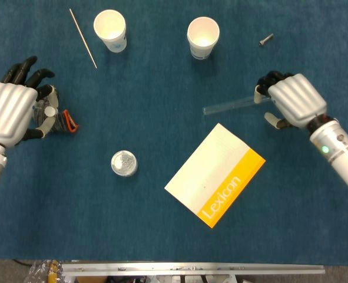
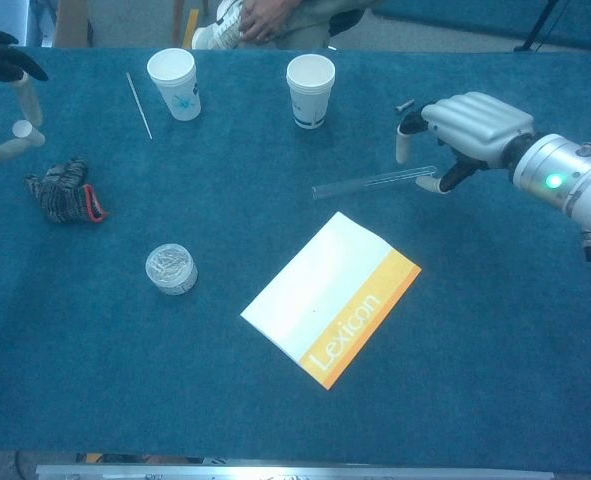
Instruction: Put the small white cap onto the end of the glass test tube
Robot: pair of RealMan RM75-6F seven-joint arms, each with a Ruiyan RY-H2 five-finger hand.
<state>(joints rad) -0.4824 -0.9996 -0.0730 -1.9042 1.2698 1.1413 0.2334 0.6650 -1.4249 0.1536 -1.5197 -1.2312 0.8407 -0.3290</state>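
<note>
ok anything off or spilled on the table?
Nothing spilled. Both cups stand upright, the tube looks intact. Only oddities: a stray screw and a crumpled glove lying loose.

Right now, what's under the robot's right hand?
The right end of the glass test tube lies on the table beneath the right hand, fingers arched over it. Whether they touch the tube is hidden.

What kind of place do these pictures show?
Probably a lab or test bench: a table under blue cloth holds a glass test tube, paper cups and a Lexicon booklet, and two robot hands work at it.
</note>
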